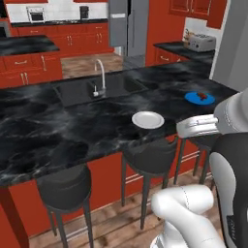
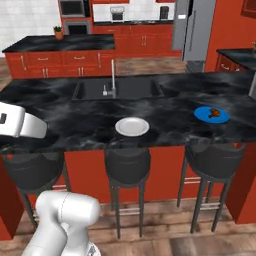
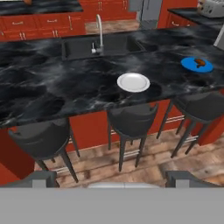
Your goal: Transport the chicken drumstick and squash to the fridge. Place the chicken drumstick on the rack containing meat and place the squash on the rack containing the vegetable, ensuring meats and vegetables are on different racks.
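The chicken drumstick (image 3: 200, 62) is a small brown lump lying on a blue plate (image 3: 189, 65) at the right end of the black island counter (image 3: 52, 87). It also lies on the blue plate (image 1: 192, 99) as the drumstick (image 1: 203, 96) in the left base view and as the drumstick (image 2: 215, 112) in the right base view. My gripper (image 3: 113, 181) hangs well short of the counter, over the stools, with its fingertips (image 3: 43, 178) wide apart and nothing between them. The fridge (image 2: 195, 27) stands open at the far wall. The squash is out of view.
A white plate (image 3: 133, 82) lies bare near the counter's front edge. A sink with a tall tap (image 3: 99, 28) is set behind it. Three dark stools (image 3: 131, 120) stand under the counter's front. A toaster (image 1: 202, 42) sits on the far right counter.
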You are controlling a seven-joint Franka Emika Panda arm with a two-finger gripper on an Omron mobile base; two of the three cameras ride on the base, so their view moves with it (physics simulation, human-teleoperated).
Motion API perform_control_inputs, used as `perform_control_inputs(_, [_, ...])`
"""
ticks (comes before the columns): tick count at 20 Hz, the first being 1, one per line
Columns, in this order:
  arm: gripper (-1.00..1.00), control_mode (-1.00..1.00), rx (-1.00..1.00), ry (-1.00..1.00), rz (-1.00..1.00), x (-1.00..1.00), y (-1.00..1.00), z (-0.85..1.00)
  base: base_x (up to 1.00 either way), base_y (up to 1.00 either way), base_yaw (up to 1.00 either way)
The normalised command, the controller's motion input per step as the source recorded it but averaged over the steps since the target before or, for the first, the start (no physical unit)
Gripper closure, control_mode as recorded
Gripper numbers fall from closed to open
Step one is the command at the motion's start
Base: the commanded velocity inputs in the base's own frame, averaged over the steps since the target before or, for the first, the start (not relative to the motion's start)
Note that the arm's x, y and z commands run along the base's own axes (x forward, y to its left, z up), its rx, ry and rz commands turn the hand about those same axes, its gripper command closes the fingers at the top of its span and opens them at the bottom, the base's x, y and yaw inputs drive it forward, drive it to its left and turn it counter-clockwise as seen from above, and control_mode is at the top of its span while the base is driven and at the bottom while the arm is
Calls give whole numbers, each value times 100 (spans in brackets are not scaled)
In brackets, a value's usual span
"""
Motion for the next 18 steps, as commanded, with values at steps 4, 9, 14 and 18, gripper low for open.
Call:
perform_control_inputs(4, [-100, 100, 0, 0, 0, 0, 0, 0, 1, -100, 24])
perform_control_inputs(9, [-100, 100, 0, 0, 0, 0, 0, 0, 0, -100, 21])
perform_control_inputs(14, [-100, 100, 0, 0, 0, 0, 0, 0, 1, -100, 20])
perform_control_inputs(18, [-100, 100, 0, 0, 0, 0, 0, 0, 37, -98, 18])
